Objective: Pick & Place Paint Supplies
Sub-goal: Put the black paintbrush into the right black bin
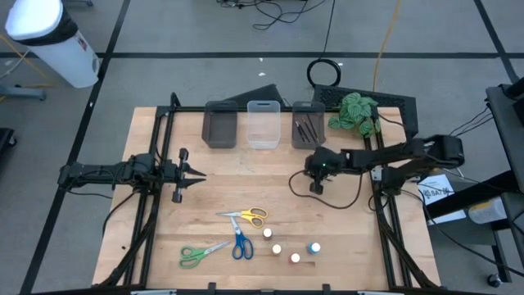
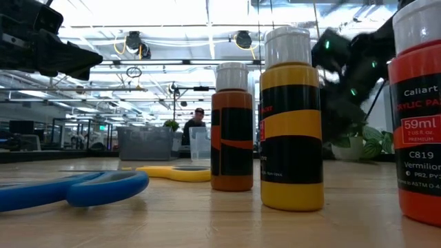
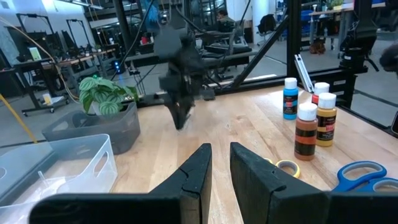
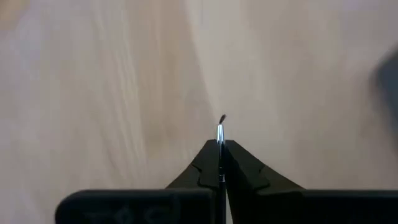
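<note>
My right gripper (image 4: 221, 146) is shut on a thin brush (image 4: 219, 132) over the table's middle right (image 1: 315, 185), below the bins. Several dark brushes (image 1: 306, 129) lie in the right grey bin. Near the front edge lie yellow scissors (image 1: 248, 216), blue scissors (image 1: 240, 244) and green scissors (image 1: 201, 254), with small paint bottles (image 1: 277, 248) standing beside them, one of them blue (image 1: 313, 247). My left gripper (image 1: 193, 174) waits at the left, narrowly open (image 3: 221, 163), with nothing between its fingers. My right gripper pinches the brush between its two fingers, close to the bristle end. The metal ferrule (image 4: 219, 133) and dark bristle tip (image 4: 222, 118) stick out past the fingertips. The brush lies along the fingers, which slant down toward the table. The fingers hide the rest of the brush.
A grey bin (image 1: 219, 128), a clear bin (image 1: 264, 124) and a second grey bin (image 1: 308, 138) stand in a row at the far edge, with a leafy plant (image 1: 354, 113) to their right. Bare wood lies between the two grippers.
</note>
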Robot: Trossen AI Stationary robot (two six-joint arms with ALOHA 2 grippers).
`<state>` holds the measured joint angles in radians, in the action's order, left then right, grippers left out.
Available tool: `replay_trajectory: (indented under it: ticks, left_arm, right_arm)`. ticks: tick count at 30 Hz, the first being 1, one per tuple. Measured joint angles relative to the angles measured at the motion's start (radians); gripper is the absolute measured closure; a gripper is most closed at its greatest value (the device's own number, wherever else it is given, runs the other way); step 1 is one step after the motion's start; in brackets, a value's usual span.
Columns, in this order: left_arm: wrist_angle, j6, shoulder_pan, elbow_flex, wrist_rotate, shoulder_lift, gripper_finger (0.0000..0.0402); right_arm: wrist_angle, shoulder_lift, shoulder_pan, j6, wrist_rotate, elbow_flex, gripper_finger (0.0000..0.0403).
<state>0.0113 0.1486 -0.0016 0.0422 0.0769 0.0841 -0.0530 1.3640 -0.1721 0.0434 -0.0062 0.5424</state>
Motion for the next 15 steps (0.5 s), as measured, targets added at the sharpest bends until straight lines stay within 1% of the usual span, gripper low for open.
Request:
replay_trajectory:
  ticks: [3,5,8,12,15]
  left_arm:
    - [0.0,0.0,0.0,0.0,0.0,0.0,0.033]
    - [0.0,0.0,0.0,0.0,0.0,0.0,0.033]
    - [0.0,0.0,0.0,0.0,0.0,0.0,0.033]
    - [0.0,0.0,0.0,0.0,0.0,0.0,0.033]
    - [0.0,0.0,0.0,0.0,0.0,0.0,0.033]
  right_arm:
    - [-0.099,-0.038,0.005,0.001,-0.002,0.006,0.0402]
    - [-0.136,-0.052,0.004,0.004,-0.022,0.002,0.0403]
    - [-0.251,-0.066,0.002,-0.002,-0.025,0.004,0.0403]
    - [-0.421,-0.072,-0.031,-0.004,-0.027,0.004,0.0403]
    - [-0.562,-0.073,-0.084,-0.004,-0.026,0.006,0.0403]
